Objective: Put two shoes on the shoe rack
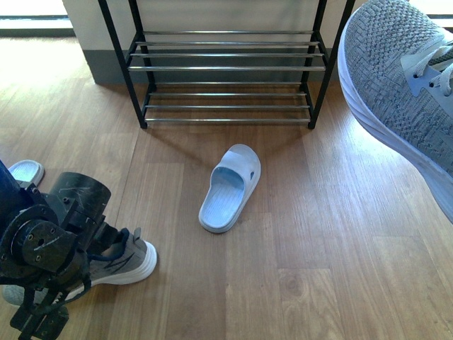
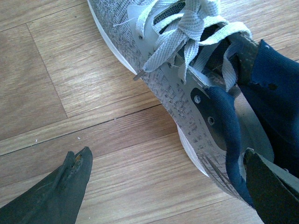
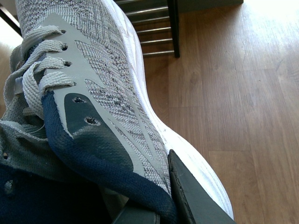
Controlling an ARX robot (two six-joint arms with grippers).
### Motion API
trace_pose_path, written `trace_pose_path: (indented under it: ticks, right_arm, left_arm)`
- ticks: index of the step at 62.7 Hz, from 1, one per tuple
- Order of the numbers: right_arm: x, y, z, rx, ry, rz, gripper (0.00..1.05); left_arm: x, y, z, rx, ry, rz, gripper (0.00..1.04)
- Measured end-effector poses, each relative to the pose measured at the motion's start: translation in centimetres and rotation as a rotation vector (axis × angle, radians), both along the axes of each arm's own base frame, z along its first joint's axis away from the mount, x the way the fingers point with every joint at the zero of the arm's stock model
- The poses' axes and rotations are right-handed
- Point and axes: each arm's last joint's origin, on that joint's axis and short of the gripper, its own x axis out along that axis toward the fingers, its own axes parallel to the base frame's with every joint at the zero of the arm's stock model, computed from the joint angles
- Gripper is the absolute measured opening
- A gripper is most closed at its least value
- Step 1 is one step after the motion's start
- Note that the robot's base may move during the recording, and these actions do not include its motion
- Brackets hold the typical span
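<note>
Right gripper [image 3: 159, 196]: clamped on raised sneaker [image 1: 403, 78] at its collar; heavy toe may twist it loose
Left gripper [image 2: 166, 161]: jaws spread astride floor sneaker [image 2: 187, 107]; may nudge it

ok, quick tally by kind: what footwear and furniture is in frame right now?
Grey knit sneakers: 2 (raised sneaker at right, floor sneaker lower left)
Pale blue slides: 2 (centre slide, edge slide partly cut off at far left)
Shoe rack: 1
Total: 5
</note>
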Motion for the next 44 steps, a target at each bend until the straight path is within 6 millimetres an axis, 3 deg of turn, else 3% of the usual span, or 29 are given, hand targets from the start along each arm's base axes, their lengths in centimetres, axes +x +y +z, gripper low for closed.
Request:
trace_pose_path:
  ticks: [23,37,44]
  right_arm:
    - [0.0,0.0,0.0,0.000,0.000,0.000,0.01]
    - [0.0,0.0,0.0,0.000,0.000,0.000,0.01]
    - [0.0,0.0,0.0,0.000,0.000,0.000,0.01]
  left_arm:
    - [4.5,-0.1,-1.7,-0.051,-0.014,-0.059,0.95]
    - [4.6,-0.5,-3.7,-0.056,0.042,-0.060,0.95]
    - [4.8,-0.5,-5.0,-0.057,0.067,-0.057,0.79]
